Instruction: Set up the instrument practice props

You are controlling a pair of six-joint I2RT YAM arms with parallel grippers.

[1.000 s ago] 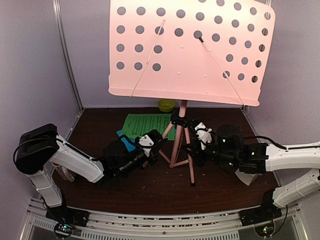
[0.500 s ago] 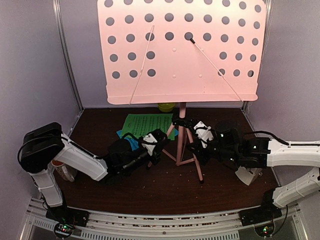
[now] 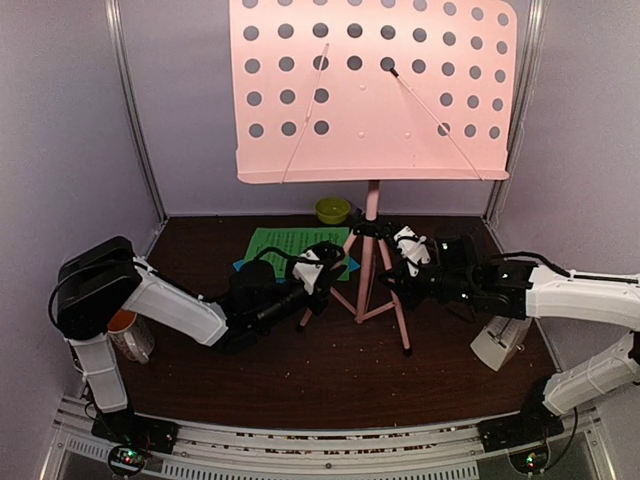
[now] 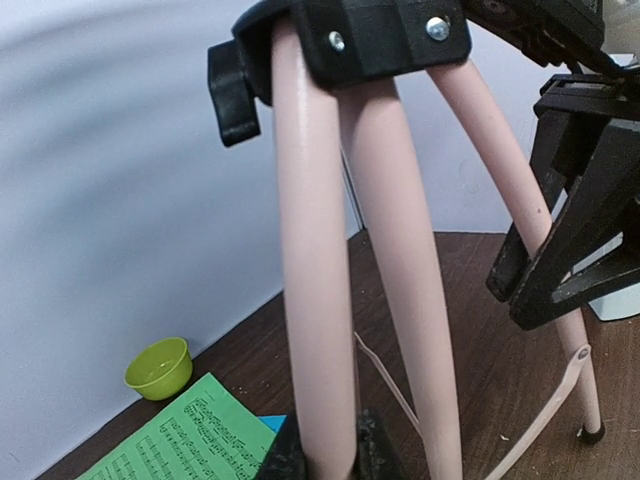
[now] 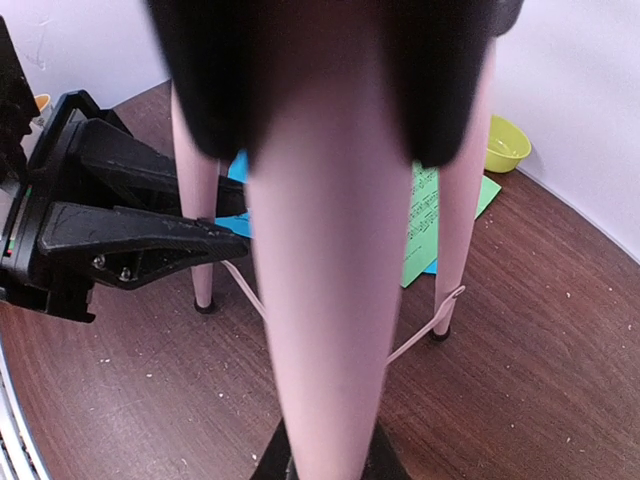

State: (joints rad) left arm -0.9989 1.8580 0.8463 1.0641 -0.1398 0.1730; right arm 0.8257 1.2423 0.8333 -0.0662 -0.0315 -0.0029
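The mug [image 3: 124,335] is sitting on the table [image 3: 300,390], well behind the left gripper and close to that arm's base links. The left gripper [image 4: 324,458] is clenching one pink leg of the music stand [image 3: 372,90]. In the left wrist view this leg is running up from between the fingers [image 4: 285,458] to the black hub [image 4: 385,35] where the three legs are meeting.

To the left of this gripper and further back, the green sheet [image 3: 290,245] is lying flat on the table. The blue sheet [image 3: 243,266] is showing from beneath it on both its left and right sides. The bowl [image 3: 333,210] is sitting beyond the sheets, near the back wall.

The music stand is standing upright on its tripod between the two grippers, and its perforated desk is leaning back high above both of them.

The right gripper [image 5: 328,462] is grasping another leg just under the hub. In the right wrist view that leg is filling the whole gap between its fingers. The two grippers are facing each other across the tripod and are not touching.

The metronome [image 3: 498,343] is standing on the table behind the right gripper, just beside that arm's forearm on its near side.
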